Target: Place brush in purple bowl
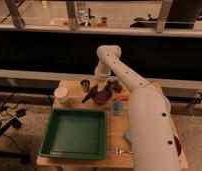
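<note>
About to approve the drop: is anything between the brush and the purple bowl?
Nothing visible. The end effector, shut, holds the brush tilted at the purple bowl's left rim; the metal cup sits just behind, apart.

Gripper: shut, over the wooden matt table. Purple bowl: smooth. Green tray: smooth plastic. Arm: glossy white shell
</note>
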`<action>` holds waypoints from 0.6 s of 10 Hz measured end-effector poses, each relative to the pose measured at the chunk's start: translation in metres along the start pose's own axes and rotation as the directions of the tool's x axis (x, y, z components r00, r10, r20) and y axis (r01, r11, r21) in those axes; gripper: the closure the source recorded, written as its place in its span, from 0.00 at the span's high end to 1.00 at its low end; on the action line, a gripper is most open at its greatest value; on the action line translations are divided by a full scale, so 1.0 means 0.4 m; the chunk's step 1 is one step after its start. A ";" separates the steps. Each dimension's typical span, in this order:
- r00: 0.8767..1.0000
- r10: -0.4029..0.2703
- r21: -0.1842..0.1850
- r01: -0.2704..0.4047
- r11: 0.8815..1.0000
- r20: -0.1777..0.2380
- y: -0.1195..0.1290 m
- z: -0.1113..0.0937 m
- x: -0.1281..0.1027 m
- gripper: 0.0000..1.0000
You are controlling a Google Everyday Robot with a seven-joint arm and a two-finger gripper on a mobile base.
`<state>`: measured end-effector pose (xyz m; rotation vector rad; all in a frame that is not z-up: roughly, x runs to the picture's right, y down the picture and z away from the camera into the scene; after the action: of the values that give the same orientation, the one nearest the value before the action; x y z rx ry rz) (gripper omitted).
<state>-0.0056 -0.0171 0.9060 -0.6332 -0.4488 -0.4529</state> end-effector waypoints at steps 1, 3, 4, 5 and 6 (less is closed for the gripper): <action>1.000 -0.004 -0.006 0.004 1.000 -0.005 0.002 0.005 0.003 0.16; 1.000 -0.010 -0.015 0.010 1.000 -0.015 0.009 0.010 0.009 0.16; 1.000 -0.011 -0.017 0.011 1.000 -0.017 0.011 0.011 0.010 0.16; 1.000 -0.011 -0.019 0.010 1.000 -0.019 0.013 0.012 0.012 0.16; 1.000 -0.008 -0.023 0.008 1.000 -0.019 0.017 0.015 0.016 0.16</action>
<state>0.0015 -0.0102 0.9106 -0.6488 -0.4286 -0.4722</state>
